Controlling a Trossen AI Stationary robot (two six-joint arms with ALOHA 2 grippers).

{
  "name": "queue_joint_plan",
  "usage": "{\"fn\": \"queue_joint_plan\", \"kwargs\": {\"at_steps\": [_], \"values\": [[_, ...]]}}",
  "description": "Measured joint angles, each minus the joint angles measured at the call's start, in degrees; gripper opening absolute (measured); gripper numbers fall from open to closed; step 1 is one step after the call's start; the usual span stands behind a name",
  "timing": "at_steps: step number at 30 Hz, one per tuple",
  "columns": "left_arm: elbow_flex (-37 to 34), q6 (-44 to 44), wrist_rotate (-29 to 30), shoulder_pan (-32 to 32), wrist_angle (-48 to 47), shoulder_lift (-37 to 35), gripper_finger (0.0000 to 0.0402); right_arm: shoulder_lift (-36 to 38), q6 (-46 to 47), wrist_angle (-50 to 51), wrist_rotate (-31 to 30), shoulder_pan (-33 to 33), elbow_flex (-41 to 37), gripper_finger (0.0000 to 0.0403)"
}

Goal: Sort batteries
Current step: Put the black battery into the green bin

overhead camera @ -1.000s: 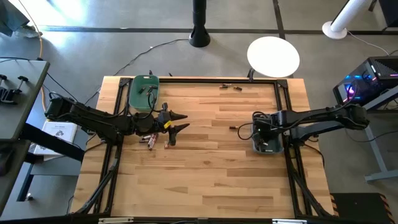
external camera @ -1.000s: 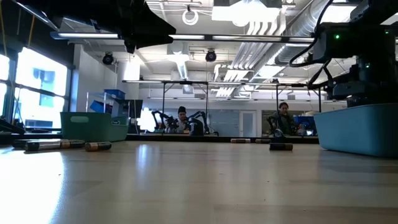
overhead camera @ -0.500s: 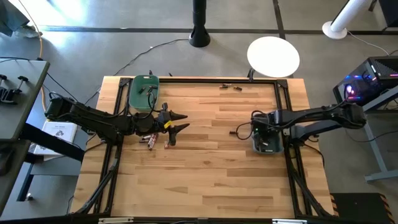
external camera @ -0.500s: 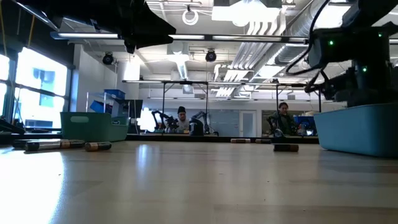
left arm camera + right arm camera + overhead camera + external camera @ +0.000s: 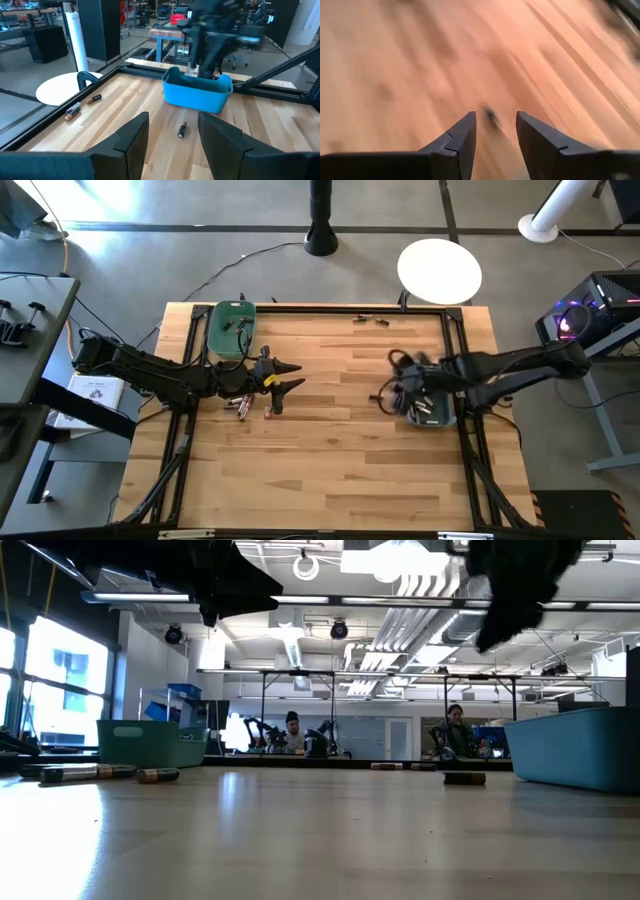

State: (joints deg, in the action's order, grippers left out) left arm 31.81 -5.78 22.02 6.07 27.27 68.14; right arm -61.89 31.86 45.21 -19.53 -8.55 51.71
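Several batteries (image 5: 240, 402) lie on the wood below my left gripper (image 5: 292, 377), which hangs open above the table near the green bin (image 5: 228, 330). One battery (image 5: 182, 130) lies alone beside the blue bin (image 5: 197, 92). Three more batteries (image 5: 370, 320) rest at the table's far edge. My right gripper (image 5: 495, 117) is open with nothing between its fingers. It is blurred and hangs high over the blue bin's left side (image 5: 402, 380), pointing slantwise down at the wood.
The black frame rail (image 5: 330, 308) runs around the tabletop. The green bin stands at the far left and the blue bin (image 5: 435, 412) at the right edge. Bare wood lies between them and toward the near edge. People sit in the room beyond (image 5: 455, 730).
My right gripper has risen out of the blue bin, gone toward the table's left and rolled about as it went; it is blurred now. The blue bin has stayed in place.
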Motion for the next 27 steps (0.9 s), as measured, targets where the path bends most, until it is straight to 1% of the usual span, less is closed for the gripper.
{"fn": "queue_joint_plan", "kwargs": {"at_steps": [3, 6, 11, 14, 17, 20, 23, 27], "values": [[0.0, -0.2, 0.0, 0.1, -0.1, 0.0, 0.0163, -2.0, -7.8, -11.9, 2.1, -2.6, -3.2, 0.0133], [0.0, -0.2, 0.0, 0.4, -0.3, 0.0, 0.0163, -6.1, -10.5, -16.8, 5.3, -2.2, -5.5, 0.0133], [0.0, -0.2, 0.0, 0.5, -0.3, 0.0, 0.0163, -14.9, -14.6, -17.3, 8.4, 2.1, -6.1, 0.0139], [0.0, -0.2, 0.0, 0.5, -0.3, 0.0, 0.0163, -19.7, -18.5, -18.0, 11.2, 5.3, -6.0, 0.0156], [0.0, -0.2, 0.0, 0.5, -0.3, 0.0, 0.0163, -23.6, -22.7, -17.7, 11.7, 8.0, -6.0, 0.0178], [0.0, -0.2, 0.0, 0.5, -0.3, 0.0, 0.0163, -26.7, -27.3, -17.5, 11.6, 9.9, -6.0, 0.0193], [0.0, -0.6, 0.0, 0.5, -0.3, 0.0, 0.0163, -28.9, -30.5, -17.5, 11.6, 10.9, -6.0, 0.0196], [0.0, -1.1, 0.0, 0.5, -0.4, 0.0, 0.0163, -31.1, -30.8, -17.7, 12.2, 11.2, -5.9, 0.0191]]}}
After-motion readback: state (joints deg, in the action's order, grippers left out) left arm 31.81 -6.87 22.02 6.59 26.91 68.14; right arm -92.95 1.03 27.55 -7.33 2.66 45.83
